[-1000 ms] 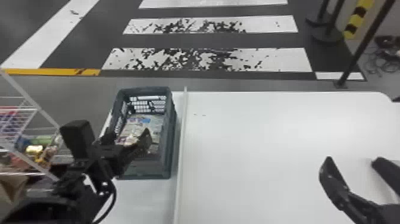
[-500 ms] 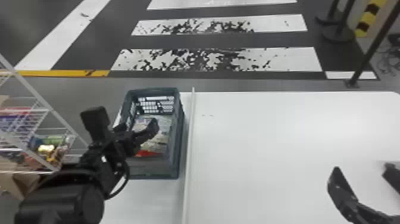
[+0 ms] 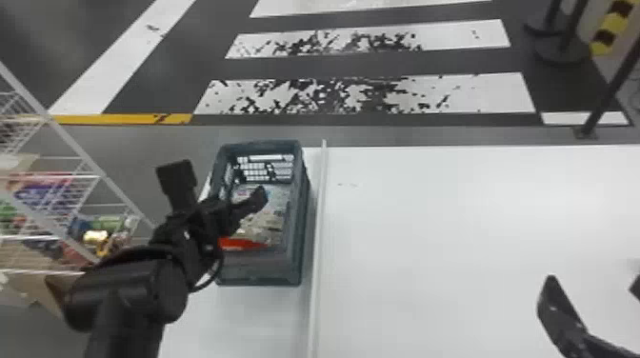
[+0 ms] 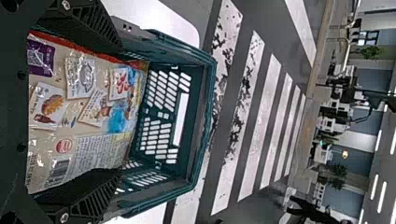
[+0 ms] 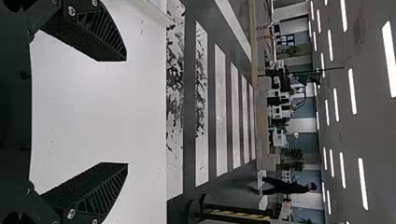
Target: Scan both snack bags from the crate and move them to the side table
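White table [image 3: 452, 238], crate [image 3: 296, 214] at left; striped floor [image 3: 381, 65] beyond.

The head view looks forward and down from above; 2 closer wrist views face forward, sideways-turned; all 3 share the striped floor [image 3: 333, 65].

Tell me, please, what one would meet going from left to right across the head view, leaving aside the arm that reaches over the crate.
Wire rack → crate → raised white strip → right gripper.
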Robot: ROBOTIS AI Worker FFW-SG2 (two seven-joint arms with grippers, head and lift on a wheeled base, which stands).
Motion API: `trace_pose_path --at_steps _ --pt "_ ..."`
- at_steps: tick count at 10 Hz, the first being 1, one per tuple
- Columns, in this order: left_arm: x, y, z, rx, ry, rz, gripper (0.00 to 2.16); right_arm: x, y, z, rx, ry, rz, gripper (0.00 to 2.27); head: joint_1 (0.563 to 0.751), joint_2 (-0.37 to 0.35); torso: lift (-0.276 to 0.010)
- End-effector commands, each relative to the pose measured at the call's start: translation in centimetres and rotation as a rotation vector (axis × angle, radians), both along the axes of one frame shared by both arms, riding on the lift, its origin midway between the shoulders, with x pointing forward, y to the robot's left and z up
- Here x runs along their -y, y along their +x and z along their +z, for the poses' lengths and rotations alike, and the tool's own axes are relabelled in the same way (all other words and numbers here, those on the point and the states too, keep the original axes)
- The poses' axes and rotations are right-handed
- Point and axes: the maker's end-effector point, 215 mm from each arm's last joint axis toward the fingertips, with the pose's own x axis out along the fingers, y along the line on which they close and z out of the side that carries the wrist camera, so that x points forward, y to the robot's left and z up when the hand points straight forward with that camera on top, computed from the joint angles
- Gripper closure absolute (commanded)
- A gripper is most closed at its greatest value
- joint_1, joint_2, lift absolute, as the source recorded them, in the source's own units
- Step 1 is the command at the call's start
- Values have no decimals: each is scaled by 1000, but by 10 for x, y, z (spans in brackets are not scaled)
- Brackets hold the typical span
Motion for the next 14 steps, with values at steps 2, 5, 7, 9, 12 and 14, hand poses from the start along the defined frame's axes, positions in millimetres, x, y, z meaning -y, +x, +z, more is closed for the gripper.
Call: trace_pose_path --at_steps 2,5,7,9,12,14 --pt "10 6 -9 -26 6 -21 83 1 0 -1 -3 -6 1 124 695 187 -29" --pt "21 6 -28 -78 -3 -44 90 3 -1 -3 -8 -17 3 124 695 163 -29" --pt "24 6 -36 -107 3 -51 161 2 -1 -5 -16 -18 5 124 695 156 -29" --pt "23 2 -50 -160 0 -62 370 1 -1 -6 -18 -16 7 124 695 152 -29" --pt "18 -9 -75 -227 7 -60 1220 -4 -1 -8 -25 -8 13 124 695 158 -29" --pt "10 -17 -89 -256 -7 -45 1892 -6 -1 -9 -28 -2 14 124 695 175 -29"
